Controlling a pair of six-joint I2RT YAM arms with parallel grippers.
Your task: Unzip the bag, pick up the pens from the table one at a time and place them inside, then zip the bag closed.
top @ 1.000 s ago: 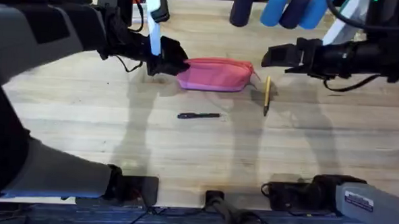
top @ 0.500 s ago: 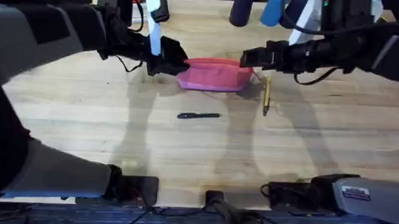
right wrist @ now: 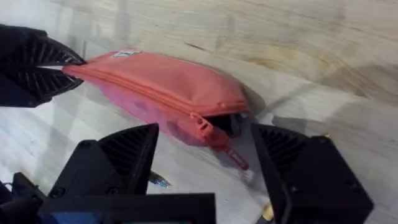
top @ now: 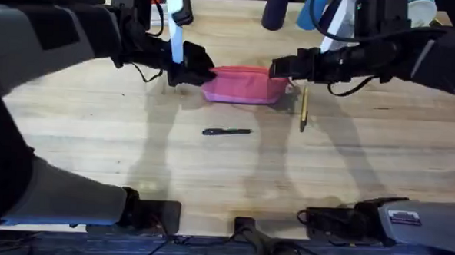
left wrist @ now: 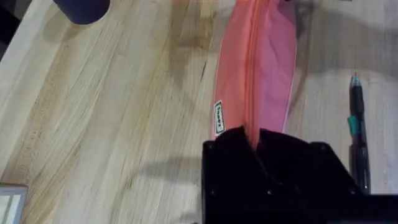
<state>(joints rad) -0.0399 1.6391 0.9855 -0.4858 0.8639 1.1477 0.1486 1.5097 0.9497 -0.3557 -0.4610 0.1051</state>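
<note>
While left hand [top: 201, 71] pinches bag [top: 245, 85] end | right hand [right wrist: 205, 155] straddles pull

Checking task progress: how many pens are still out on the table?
2. The black pen lies on the table in front of the pink bag; the yellow pen lies off the bag's right end, below the right gripper.

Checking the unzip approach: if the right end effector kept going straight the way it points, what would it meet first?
Probably the bag's zip pull, which lies between the open fingers of the right end effector, at the bag's near end; depth is hard to judge.
</note>
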